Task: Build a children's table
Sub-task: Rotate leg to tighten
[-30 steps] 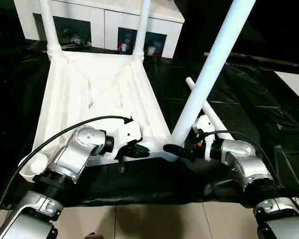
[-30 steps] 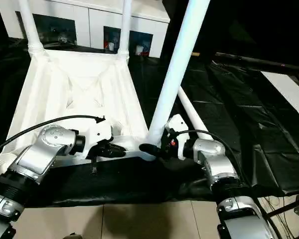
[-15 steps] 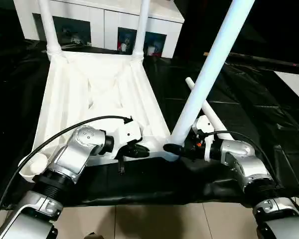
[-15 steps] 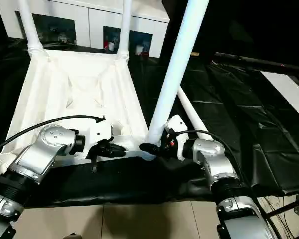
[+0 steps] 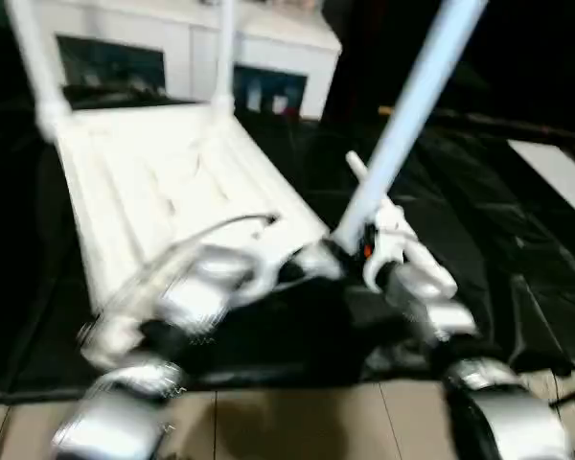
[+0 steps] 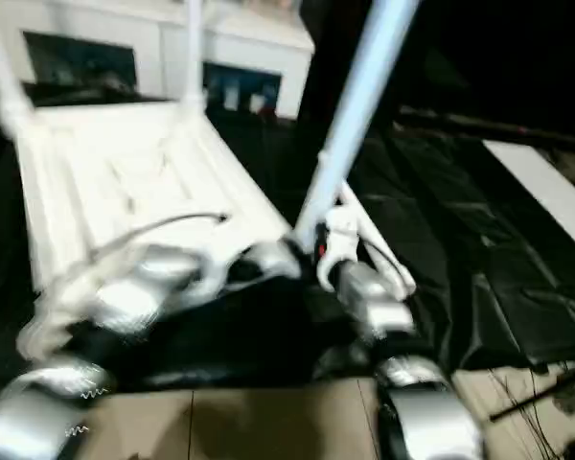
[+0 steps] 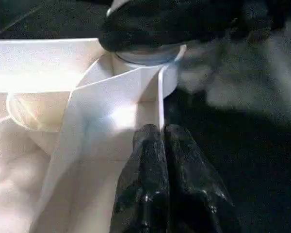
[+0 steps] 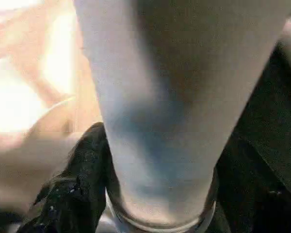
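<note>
The white tabletop (image 5: 163,192) is seen lying underside up on black sheeting (image 5: 479,220) spread over the floor, its braced ribs facing upward, with a white glass-door cabinet (image 5: 259,67) behind it. No brand, label or legible writing can be made out on any part. Two legs (image 5: 38,67) are seen standing in the far corner sockets, and a third leg (image 5: 412,105) rises at a slant from the near right corner socket (image 7: 150,58); a fourth leg (image 5: 402,240) appears to lie on the sheeting just beside that corner, though the head views are smeared. In those head views the silver forearms are shown converging on the near right corner. The right wrist view alone shows the right hand (image 8: 155,194) at the foot of the slanted leg, one black finger (image 8: 72,189) lying against its side and the other dark on the far side, so the fingers are set apart around the tube; whether it is truly gripped cannot be told. The left wrist view alone shows the left hand (image 7: 164,133), its fingers pressed together, the tips touching a thin upright rib (image 7: 161,97) of the underside just below the socket.
</note>
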You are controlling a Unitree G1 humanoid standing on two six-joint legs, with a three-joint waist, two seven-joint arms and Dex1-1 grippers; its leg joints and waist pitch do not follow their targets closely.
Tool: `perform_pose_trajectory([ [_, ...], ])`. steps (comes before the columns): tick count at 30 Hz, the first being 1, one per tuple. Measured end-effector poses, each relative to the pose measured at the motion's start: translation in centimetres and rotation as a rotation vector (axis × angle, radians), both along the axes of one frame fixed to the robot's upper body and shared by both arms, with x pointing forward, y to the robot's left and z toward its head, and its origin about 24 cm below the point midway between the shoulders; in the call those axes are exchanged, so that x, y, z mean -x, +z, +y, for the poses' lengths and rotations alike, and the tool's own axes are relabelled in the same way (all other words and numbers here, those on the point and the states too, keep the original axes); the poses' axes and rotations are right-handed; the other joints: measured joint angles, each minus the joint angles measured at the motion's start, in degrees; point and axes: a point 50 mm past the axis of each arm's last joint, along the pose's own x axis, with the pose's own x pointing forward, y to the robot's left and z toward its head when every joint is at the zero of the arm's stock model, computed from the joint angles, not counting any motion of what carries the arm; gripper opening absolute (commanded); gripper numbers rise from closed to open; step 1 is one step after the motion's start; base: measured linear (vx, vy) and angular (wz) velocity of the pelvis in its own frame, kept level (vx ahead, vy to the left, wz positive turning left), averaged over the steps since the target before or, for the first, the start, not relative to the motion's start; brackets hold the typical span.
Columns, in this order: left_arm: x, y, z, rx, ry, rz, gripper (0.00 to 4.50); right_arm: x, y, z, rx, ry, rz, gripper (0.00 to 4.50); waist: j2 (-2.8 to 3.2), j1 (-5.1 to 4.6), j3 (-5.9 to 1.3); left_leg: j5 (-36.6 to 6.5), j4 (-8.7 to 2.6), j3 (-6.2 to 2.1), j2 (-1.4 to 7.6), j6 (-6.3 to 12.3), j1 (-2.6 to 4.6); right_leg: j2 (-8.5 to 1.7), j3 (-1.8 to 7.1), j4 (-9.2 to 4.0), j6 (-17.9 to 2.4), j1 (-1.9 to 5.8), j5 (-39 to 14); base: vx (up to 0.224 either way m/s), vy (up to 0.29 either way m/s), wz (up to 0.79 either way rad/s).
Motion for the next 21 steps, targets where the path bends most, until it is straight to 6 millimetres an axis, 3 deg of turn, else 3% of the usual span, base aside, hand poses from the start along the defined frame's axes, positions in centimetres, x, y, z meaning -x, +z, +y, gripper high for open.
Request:
perform_pose_trajectory([
  [3,0.1,-0.3,-1.3,0.003,0.042,0.006,0.0,-0.2,-0.1,0.7,-0.003,-0.075,0.031,2.65,-0.25,0.27,-0.2,0.0,0.01,-0.04,0.0,0.0,-0.02,0.0,-0.03,-0.01,0.0,0.07,0.0,0.0,0.0,0.0],
  [9,0.1,-0.3,-1.3,0.002,0.051,0.007,0.0,-0.3,-0.1,1.1,-0.002,-0.097,0.037,2.65,-0.39,0.24,-0.3,0.0,0.01,-0.06,0.0,0.0,-0.06,0.0,-0.04,-0.09,0.0,0.06,0.0,0.0,0.0,0.0],
  [12,0.0,-0.3,-1.3,0.0,0.055,0.003,0.0,-0.4,-0.1,1.0,-0.017,-0.105,0.031,3.37,-0.37,0.24,-0.28,0.0,0.01,-0.07,0.0,0.0,-0.13,0.0,-0.06,-0.12,0.1,0.0,0.0,0.0,0.0,0.0],
  [16,-0.2,-0.1,-1.2,0.0,0.038,-0.018,0.0,-0.3,0.0,0.8,-0.027,-0.083,0.017,3.76,-0.15,0.24,-0.11,0.0,0.0,-0.08,0.0,0.0,-0.33,0.0,-0.06,-0.14,0.1,-0.19,0.0,0.0,0.0,0.0],
  [21,-0.3,0.1,-1.1,-0.004,0.01,-0.036,0.0,0.0,0.0,-0.1,-0.012,-0.012,-0.036,3.81,0.0,0.41,0.06,0.0,-0.15,-0.1,0.0,0.0,-0.37,0.01,-0.11,-0.12,0.1,-0.26,0.0,0.0,0.0,0.0],
])
